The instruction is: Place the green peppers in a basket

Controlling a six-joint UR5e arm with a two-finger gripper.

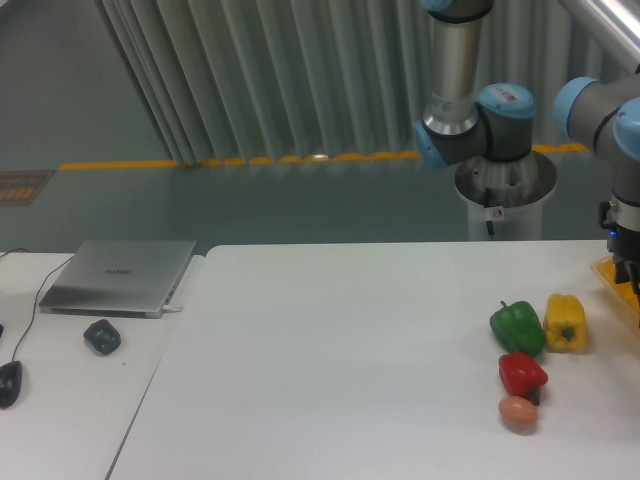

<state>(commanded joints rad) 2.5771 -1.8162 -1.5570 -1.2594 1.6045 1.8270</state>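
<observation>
- Sitting untouched near the table's [350, 330] right edge was the green pepper [516, 326].
- Basket [612, 276] stayed pepperless; everything was left.
- Hand [627, 270] mostly cropped; its opening couldn't be told.

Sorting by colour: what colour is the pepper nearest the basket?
Yellow, clearest in the fixed camera view.

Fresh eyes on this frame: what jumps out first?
The bright cluster at the table's right end: the green pepper touching the yellow pepper, with a red pepper and a tan egg-like thing just below. Next, the blue-jointed arm above, its hand over the yellow basket at the frame edge.
</observation>
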